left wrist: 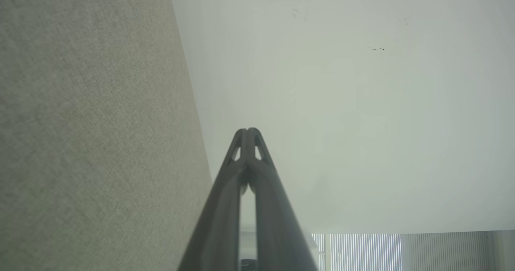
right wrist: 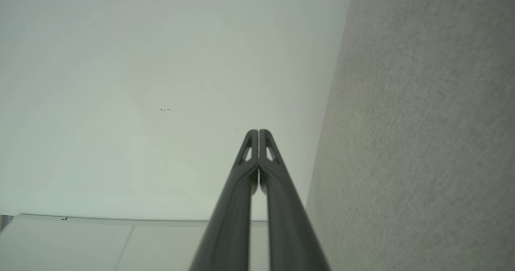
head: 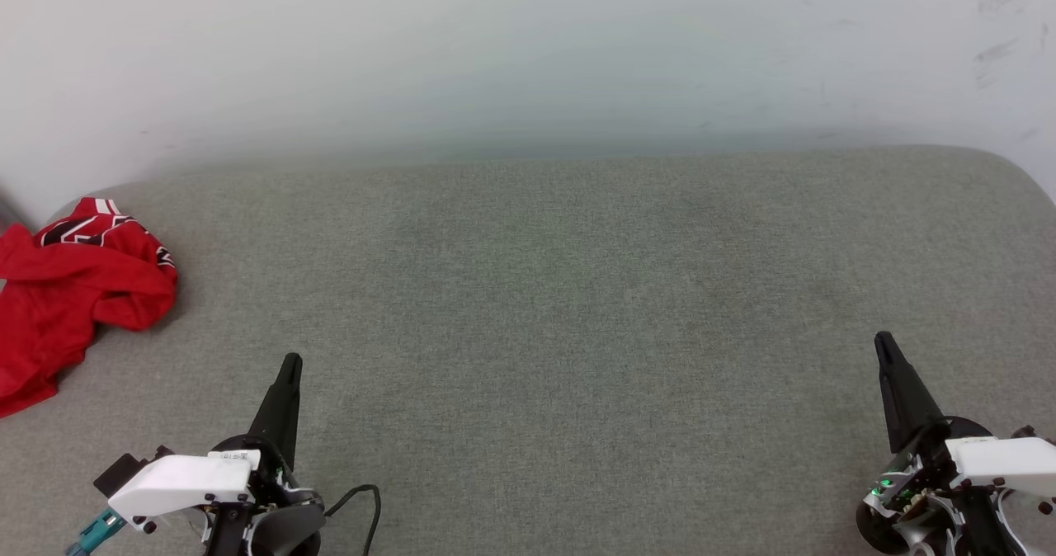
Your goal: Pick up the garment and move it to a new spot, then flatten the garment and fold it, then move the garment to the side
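From the head, the crumpled red jersey garment [head: 78, 292] lies at the grey fabric surface's [head: 528, 308] far left edge, well apart from your left gripper [head: 290, 365] and right gripper [head: 883, 343]; the left wrist shows jaws pressed together, empty; the right wrist likewise; open the left before reaching, then pinch a thick fold.

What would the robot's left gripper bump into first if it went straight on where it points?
Probably the plain white wall: the shut left gripper points across the grey fabric surface towards it. The crumpled red jersey lies off to its left, outside that line.
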You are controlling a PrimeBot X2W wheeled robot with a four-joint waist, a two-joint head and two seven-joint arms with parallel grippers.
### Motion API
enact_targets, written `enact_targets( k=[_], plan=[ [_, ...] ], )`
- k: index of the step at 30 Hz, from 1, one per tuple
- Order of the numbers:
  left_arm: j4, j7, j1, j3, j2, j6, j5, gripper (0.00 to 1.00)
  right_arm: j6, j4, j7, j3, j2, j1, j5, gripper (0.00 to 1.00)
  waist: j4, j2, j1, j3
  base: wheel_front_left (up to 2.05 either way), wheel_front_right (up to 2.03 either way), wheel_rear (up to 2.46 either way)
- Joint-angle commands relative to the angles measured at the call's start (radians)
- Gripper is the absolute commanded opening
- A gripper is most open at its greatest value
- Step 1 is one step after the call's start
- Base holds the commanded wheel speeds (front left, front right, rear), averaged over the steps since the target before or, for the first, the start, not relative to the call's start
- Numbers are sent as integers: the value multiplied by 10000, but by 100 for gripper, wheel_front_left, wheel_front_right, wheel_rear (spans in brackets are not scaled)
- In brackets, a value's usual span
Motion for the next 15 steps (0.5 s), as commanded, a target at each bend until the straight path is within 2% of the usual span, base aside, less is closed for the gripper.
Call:
enact_targets(
  k=[1, 15],
  plan=[
    [3, 32, -73, 43, -16, -31, 28, 0, 0, 5, 13, 2, 44, -97, -49, 0, 0, 0, 0, 0, 0, 0, 0],
    [3, 30, -73, 40, -17, -30, 24, 0, 0, 5, 12, 3, 43, -97, -48, 0, 0, 0, 0, 0, 0, 0, 0]
  ],
)
